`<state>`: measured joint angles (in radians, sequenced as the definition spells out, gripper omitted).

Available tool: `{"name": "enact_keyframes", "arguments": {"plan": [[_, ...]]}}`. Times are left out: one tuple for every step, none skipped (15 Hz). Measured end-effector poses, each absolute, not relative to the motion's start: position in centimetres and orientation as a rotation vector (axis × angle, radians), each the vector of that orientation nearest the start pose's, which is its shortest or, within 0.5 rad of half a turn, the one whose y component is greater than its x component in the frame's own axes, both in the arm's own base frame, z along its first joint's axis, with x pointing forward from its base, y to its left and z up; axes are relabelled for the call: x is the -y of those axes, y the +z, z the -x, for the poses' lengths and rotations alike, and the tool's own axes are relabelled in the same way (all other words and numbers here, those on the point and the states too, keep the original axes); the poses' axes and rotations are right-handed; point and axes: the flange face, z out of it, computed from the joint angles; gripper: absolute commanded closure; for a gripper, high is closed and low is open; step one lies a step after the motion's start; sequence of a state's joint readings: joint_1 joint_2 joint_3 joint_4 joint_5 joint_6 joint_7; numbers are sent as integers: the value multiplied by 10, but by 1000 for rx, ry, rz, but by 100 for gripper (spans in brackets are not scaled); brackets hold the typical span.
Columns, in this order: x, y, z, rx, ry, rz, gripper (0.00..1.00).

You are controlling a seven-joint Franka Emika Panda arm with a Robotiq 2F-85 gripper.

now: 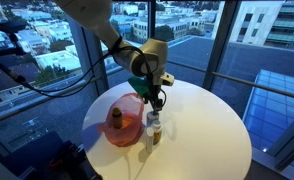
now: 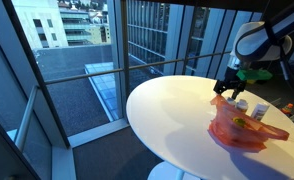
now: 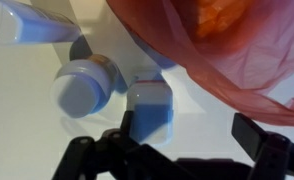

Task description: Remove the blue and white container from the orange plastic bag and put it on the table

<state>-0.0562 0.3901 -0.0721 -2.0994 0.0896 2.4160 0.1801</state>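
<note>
In an exterior view the end effector (image 1: pixel 155 101) is held, jaws apart, over the blue and white container (image 1: pixel 153 128), which is stood near the middle of the counter (image 1: pixel 207 125), just beside the orange plastic bag (image 1: pixel 125 130). In the wrist view the blue and white container (image 3: pixel 150 112) is seen between the spread fingers (image 3: pixel 262 140), next to a pale-capped bottle (image 3: pixel 87 92).

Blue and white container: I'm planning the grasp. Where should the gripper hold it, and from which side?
Probably its upper sides, coming straight down from above. The blue and white container stands upright, flanked by the orange plastic bag and a pale-capped bottle; the open gripper hangs over it.
</note>
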Motion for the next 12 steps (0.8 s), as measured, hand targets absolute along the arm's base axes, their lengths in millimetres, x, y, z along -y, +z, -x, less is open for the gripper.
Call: {"name": "enact_keyframes", "arguments": {"plan": [[73,226,-570,-575,114,3058,0],[74,225,-570,-574,115,3059,0],[74,225,-570,-572,116,3059,0],[74,224,-570,-572,118,3059,0],[75,224,-570,-573,119,3058,0],[75,224,-570,-574,119,3058,0],[76,224,-570,-574,119,3058,0],[76,224,-570,-575,119,3058,0],[76,224,-570,-574,117,3058,0],[76,225,-570,-574,114,3058,0],[76,228,-571,-573,108,3057,0],[76,230,-571,-572,100,3056,0]]}}
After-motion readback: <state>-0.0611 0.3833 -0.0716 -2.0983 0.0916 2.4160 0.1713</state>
